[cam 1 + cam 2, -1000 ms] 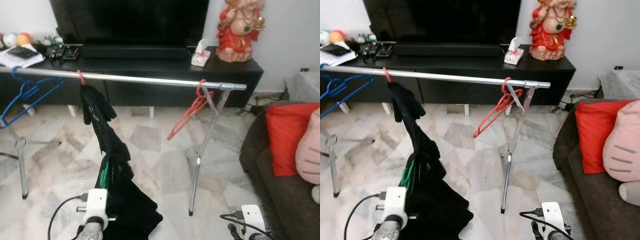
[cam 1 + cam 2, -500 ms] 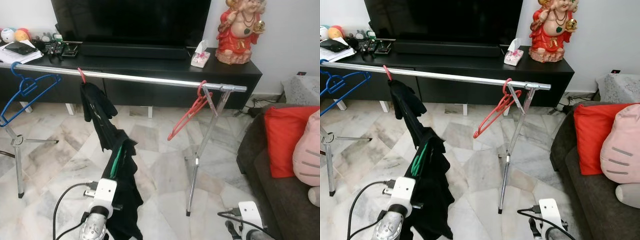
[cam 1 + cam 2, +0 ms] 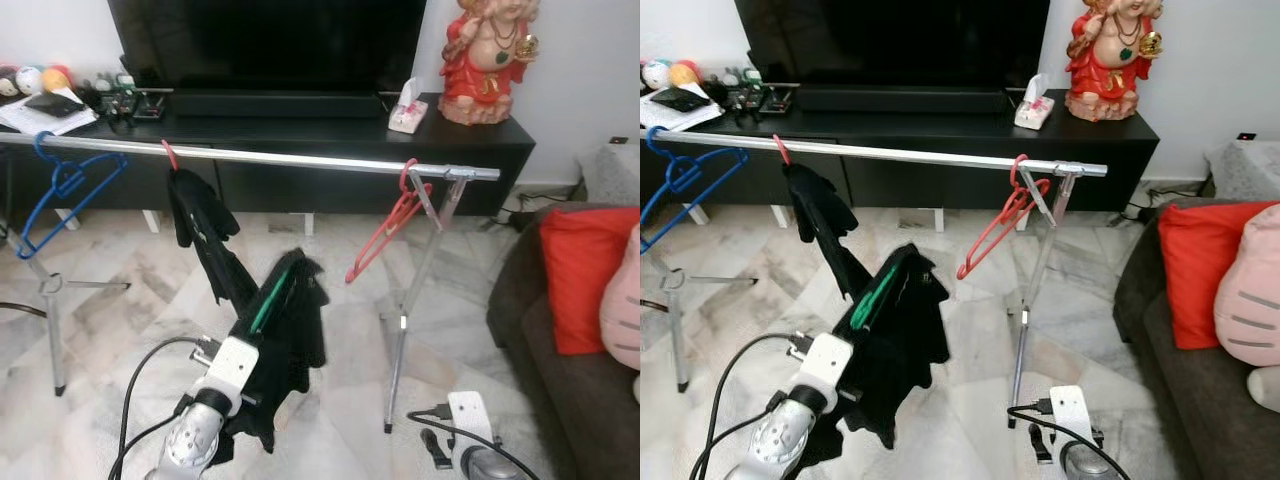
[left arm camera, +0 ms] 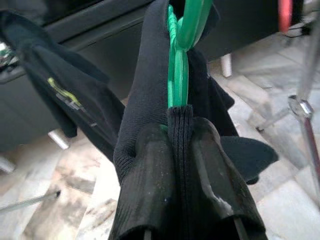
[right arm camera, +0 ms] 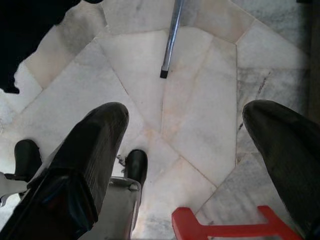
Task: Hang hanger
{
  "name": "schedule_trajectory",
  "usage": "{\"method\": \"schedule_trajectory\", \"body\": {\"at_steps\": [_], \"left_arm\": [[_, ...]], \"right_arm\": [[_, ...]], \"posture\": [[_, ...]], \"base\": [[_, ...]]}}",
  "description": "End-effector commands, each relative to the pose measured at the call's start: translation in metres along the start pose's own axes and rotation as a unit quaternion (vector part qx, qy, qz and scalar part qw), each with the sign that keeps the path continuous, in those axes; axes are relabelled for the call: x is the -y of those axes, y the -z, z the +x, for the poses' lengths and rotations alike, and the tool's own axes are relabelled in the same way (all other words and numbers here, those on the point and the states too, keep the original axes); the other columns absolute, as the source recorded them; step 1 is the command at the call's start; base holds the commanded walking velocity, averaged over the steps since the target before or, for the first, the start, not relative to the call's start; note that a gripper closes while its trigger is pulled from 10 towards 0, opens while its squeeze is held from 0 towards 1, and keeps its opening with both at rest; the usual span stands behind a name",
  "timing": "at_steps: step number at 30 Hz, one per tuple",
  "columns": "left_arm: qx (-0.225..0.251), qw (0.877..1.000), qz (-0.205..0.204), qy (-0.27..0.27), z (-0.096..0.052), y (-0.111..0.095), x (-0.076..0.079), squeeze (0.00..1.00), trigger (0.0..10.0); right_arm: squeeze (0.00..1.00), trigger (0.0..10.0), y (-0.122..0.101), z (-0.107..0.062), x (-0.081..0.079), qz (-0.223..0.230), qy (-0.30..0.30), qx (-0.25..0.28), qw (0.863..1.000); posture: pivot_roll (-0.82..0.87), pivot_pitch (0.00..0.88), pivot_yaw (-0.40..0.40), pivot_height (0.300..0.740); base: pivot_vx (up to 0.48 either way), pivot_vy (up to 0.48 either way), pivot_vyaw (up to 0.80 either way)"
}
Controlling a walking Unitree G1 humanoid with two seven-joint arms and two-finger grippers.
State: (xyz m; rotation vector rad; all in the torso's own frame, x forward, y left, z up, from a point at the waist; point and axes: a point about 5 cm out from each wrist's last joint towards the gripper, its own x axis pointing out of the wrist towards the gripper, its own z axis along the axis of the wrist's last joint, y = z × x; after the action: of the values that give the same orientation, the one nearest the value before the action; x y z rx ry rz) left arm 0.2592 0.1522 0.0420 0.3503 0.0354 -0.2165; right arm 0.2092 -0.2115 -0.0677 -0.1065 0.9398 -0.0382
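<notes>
— Where now?

— Green hanger (image 3: 270, 298) low at 7 o'clock, well under the rail (image 3: 300, 158), far end tilted up toward 1 o'clock. Draped in black cloth (image 3: 300, 335), bunched thick along the top and trailing down in folds. Bright, thin plastic, mostly buried.

— Held how?

— Pinched in the left tool (image 4: 180, 131), closed narrow on cloth and green plastic together. Right tool (image 5: 187, 112) spread wide, holding nothing, aimed at the floor (image 5: 200, 60).

— Best way up?

— Probably a lift toward 12 o'clock, clear above the rail, aiming for the bare stretch between the hung cloth (image 3: 200, 215) at 10 o'clock and the red hanger (image 3: 385, 225) at 2 o'clock. Then hook over the top and down, slowly, until seated. Let go only once seated and bearing weight.

— Hook facing the right way?

— Hard to say. Green curve at the far end in the left wrist view, likely the hook, half wrapped in cloth. Worth turning the wrist so the opening meets the rail square.

— Anything to mind?

— Loose folds snagging on the hung cloth at 10 o'clock. Slippery grip through fabric, so a firm pinch and no jerks. Blue hanger (image 3: 60, 190) far off at 9 o'clock, no bother.
</notes>
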Motion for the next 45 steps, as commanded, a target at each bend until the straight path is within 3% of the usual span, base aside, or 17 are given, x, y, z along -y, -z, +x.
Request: {"method": "schedule_trajectory", "body": {"at_steps": [1,7,10,16,45], "left_arm": [[0.024,0.999,-0.016,-0.031,0.009,-0.018,-0.011,0.00,10.0],[0.023,0.999,-0.018,-0.038,0.010,-0.021,-0.013,0.00,10.0],[0.023,0.995,-0.054,-0.078,0.019,-0.031,-0.020,0.00,10.0],[0.019,0.993,-0.069,-0.093,0.019,-0.032,-0.028,0.00,10.0],[0.013,0.993,-0.076,-0.087,0.023,-0.034,-0.026,0.00,10.0]], "right_arm": [[0.00,10.0,0.001,0.000,-0.003,0.003,0.001,-0.004,1.000],[0.00,10.0,0.001,0.000,-0.004,0.004,0.000,-0.004,1.000],[0.00,10.0,0.003,0.000,-0.011,-0.010,-0.007,-0.003,1.000],[0.00,10.0,0.004,0.000,-0.015,-0.019,-0.015,-0.003,1.000],[0.00,10.0,0.003,0.001,-0.013,-0.013,-0.011,-0.005,1.000]], "posture": [[-0.13,0.000,0.014,0.740],[-0.13,0.000,0.018,0.740],[-0.13,0.000,0.034,0.740],[-0.13,0.000,0.025,0.740],[-0.12,0.000,0.025,0.740]], "base": [[0.000,0.000,0.00],[0.000,0.000,0.00],[0.000,0.000,0.00],[0.000,0.000,0.00],[0.255,0.000,0.00]]}}
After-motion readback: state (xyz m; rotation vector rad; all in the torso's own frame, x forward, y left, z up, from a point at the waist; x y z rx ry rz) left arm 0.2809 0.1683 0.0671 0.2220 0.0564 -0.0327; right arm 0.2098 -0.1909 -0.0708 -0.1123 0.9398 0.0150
